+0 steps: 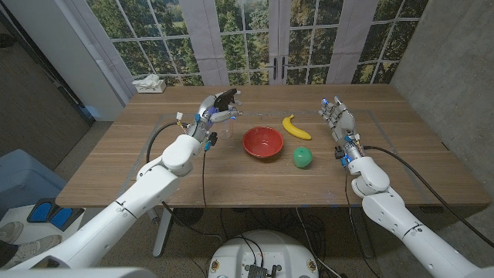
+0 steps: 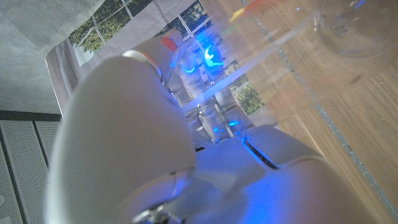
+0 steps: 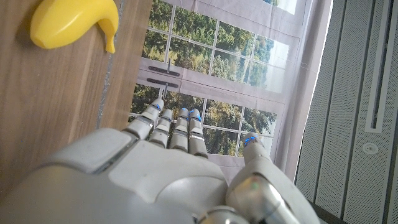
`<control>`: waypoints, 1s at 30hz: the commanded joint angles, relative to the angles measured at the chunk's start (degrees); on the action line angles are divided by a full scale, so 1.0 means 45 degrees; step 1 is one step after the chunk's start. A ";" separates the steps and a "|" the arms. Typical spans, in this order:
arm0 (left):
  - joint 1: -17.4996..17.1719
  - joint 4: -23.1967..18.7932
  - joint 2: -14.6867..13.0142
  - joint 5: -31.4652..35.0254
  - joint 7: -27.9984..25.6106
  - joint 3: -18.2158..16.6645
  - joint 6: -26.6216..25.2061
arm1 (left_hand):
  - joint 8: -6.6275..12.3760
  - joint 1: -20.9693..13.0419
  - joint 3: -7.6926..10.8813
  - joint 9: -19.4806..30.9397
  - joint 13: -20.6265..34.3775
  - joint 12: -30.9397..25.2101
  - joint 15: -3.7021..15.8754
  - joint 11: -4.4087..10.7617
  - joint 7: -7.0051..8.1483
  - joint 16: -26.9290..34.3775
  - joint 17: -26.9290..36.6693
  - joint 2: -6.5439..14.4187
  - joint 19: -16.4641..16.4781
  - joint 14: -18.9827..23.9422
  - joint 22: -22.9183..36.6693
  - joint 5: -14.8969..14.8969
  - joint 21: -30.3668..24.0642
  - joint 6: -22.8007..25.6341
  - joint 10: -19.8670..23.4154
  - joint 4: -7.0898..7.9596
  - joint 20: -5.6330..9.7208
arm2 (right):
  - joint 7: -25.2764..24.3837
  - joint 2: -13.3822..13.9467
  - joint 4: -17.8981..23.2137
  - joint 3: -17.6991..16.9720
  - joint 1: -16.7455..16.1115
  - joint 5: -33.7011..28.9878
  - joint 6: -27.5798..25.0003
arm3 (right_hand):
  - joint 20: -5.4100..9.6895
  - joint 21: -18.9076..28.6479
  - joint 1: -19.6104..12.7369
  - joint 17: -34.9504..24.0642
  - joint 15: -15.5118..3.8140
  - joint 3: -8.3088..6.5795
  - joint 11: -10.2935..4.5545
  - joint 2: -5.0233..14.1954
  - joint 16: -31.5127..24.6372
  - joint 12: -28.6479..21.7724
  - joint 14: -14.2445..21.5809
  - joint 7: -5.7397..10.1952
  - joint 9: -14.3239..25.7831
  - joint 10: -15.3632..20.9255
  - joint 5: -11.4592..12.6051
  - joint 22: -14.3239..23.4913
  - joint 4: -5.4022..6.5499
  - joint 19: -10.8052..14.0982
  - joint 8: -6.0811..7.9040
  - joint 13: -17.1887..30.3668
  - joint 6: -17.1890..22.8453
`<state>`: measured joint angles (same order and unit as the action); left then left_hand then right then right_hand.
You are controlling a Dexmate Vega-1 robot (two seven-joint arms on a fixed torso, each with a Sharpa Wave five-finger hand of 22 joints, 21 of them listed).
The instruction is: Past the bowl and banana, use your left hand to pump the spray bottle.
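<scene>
The spray bottle (image 1: 225,98) has a dark pump head and a clear body, and is held up over the table, to the left of the red bowl (image 1: 262,143) and the yellow banana (image 1: 294,127). My left hand (image 1: 211,117) is wrapped around the bottle just under the dark head. In the left wrist view the clear bottle wall (image 2: 298,37) shows past the back of my left hand (image 2: 124,137). My right hand (image 1: 337,117) stands to the right of the banana with straight, spread fingers and holds nothing. The right wrist view shows my right hand (image 3: 168,174) and the banana (image 3: 68,22).
A green ball (image 1: 302,157) lies just right of the bowl, nearer me than the banana. A tissue box (image 1: 150,85) sits at the table's far left corner (image 1: 135,99). Windows and grey walls stand behind the table.
</scene>
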<state>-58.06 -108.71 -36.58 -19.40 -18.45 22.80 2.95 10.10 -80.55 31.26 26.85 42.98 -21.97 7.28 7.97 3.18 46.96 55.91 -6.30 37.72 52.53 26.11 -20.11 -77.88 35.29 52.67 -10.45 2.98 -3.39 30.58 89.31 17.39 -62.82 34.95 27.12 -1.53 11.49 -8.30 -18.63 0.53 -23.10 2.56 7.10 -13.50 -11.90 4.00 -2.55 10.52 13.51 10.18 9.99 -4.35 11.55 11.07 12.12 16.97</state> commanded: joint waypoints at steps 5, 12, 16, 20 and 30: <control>-0.0789 0.0059 0.0713 0.0948 -0.1808 -0.0483 0.0137 | -0.0053 -0.3129 0.0184 -0.0183 0.0000 0.0020 0.1112 0.0009 0.0040 -0.0088 -0.0095 0.3183 0.0243 0.0216 0.2833 0.0024 -0.2501 -0.0189 -0.0127 0.0002 0.2083 | 0.0131 0.0030 0.0011 0.0187 0.0267 -0.0072 -0.0237 | -0.0028 0.0018 0.0067 -0.0026 0.0066 -0.0011 0.0024 0.0251 -0.0081 -0.0037 0.0078 -0.0011 0.0026 0.0093 0.0014 0.0041 -0.0054 0.0071 0.0030 0.0055 0.0059; -0.0840 0.0306 0.0825 0.0849 -0.1895 -0.0641 0.0020 | -0.0117 -0.3078 0.0380 -0.0987 -0.0686 0.1013 0.1121 -0.0088 0.0307 -0.0265 -0.0466 0.2986 0.0419 0.0452 0.2430 0.0064 -0.2458 -0.1887 -0.1445 -0.0015 0.2089 | 0.0128 0.0028 -0.0012 0.0273 0.0416 -0.0167 -0.0330 | -0.0036 0.0021 0.0069 -0.0025 0.0059 -0.0013 0.0023 0.0250 -0.0077 -0.0037 0.0067 -0.0001 0.0026 0.0093 0.0014 0.0041 -0.0056 0.0078 0.0029 0.0055 0.0059; -0.0863 0.0467 0.0996 0.0909 -0.2165 -0.0691 -0.0003 | -0.0007 -0.3061 0.0522 -0.1491 -0.1237 0.2055 0.1145 -0.0406 0.0318 -0.0368 -0.0651 0.2915 0.0445 0.0584 0.2195 0.0065 -0.2474 -0.2268 -0.2773 -0.0015 0.2088 | 0.0175 0.0028 -0.0039 0.0312 0.0489 -0.0159 -0.0372 | -0.0043 0.0020 0.0070 -0.0025 0.0063 -0.0013 0.0030 0.0249 -0.0077 -0.0035 0.0067 -0.0006 0.0026 0.0088 0.0013 0.0041 -0.0057 0.0075 0.0033 0.0055 0.0069; -0.0862 0.0724 0.1167 0.0970 -0.2398 -0.0737 0.0095 | -0.0010 -0.3185 0.0844 -0.1986 -0.1920 0.2564 0.1175 -0.0416 0.0263 -0.1118 -0.1830 0.2825 0.0324 0.0727 0.1783 0.0085 -0.2239 -0.2991 -0.3509 -0.0071 0.2065 | 0.0120 0.0025 -0.0034 0.0342 0.0536 -0.0204 -0.0442 | -0.0046 0.0021 0.0072 -0.0025 0.0058 -0.0014 0.0033 0.0248 -0.0080 -0.0034 0.0072 -0.0003 0.0026 0.0087 0.0013 0.0041 -0.0059 0.0080 0.0030 0.0055 0.0063; -0.0817 0.1542 0.1664 0.1010 -0.2852 -0.0850 0.0718 | 0.0006 -0.2799 0.1821 -0.2782 -0.2906 0.2536 0.1137 -0.0408 0.0134 -0.2375 -0.3740 0.2608 -0.0272 0.0940 0.0551 0.0113 -0.1310 -0.3682 -0.3819 0.0009 0.2003 | 0.0258 0.0011 -0.0121 0.0421 0.0687 -0.0132 -0.0526 | -0.0056 0.0021 0.0077 -0.0024 0.0060 -0.0015 0.0038 0.0245 -0.0080 -0.0035 0.0070 -0.0009 0.0026 0.0088 0.0013 0.0041 -0.0062 0.0081 0.0027 0.0056 0.0060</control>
<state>-61.74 -105.62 -31.56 -15.20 -29.00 19.76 4.07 9.97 -81.31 33.68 14.96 30.68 -10.37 7.77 6.33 3.76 37.45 54.05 -7.06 37.26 56.17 26.10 -19.43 -77.88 19.84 35.89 -10.65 3.78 -2.74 30.64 89.13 18.87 -60.48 34.35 25.33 -1.53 11.49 -8.30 -18.64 0.52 -23.10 2.56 7.10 -13.50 -11.90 4.00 -2.55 10.52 13.51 10.18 9.99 -4.35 11.55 11.07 12.12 16.97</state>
